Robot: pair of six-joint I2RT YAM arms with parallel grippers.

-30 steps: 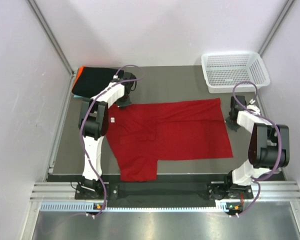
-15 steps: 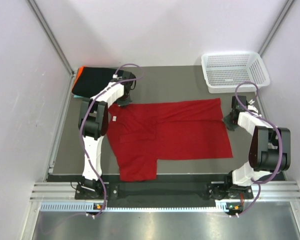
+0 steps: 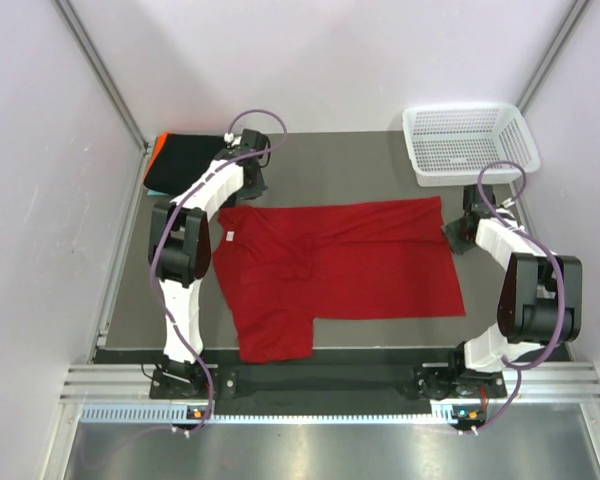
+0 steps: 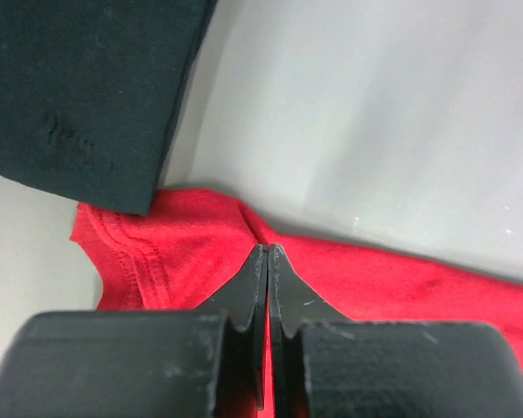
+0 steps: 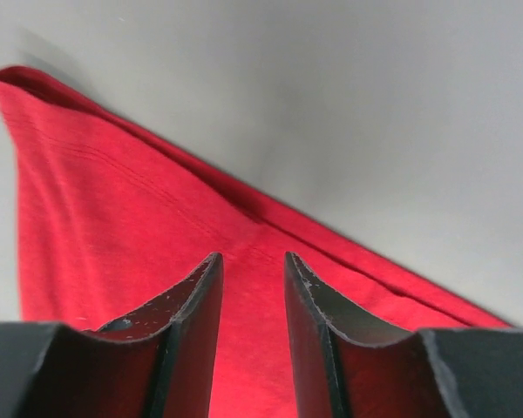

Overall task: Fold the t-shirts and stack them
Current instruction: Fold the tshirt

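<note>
One red t-shirt (image 3: 350, 260) lies spread mid counter (image 3: 340, 160), black t-shirt (image 3: 185, 160) folded at far-left corner; cloth's light, limp, thin, so grab hems/corners, not the middle. L pincer (image 4: 268, 248) is fully closed, empty above the red shirt's far edge nr the collar; R pincer (image 5: 251, 257) is part-open over the far-right hem, holding nothing. Smooth grey top, walls (image 3: 40, 200) close, basket (image 3: 467, 108) far right.

Bare table (image 3: 350, 160) lies open between basket (image 3: 470, 145) and black shirt (image 3: 185, 165), seemingly crowding the left claw (image 4: 268, 251).

White mesh basket (image 3: 467, 141) at table's (image 3: 360, 165) far-right corner
</note>
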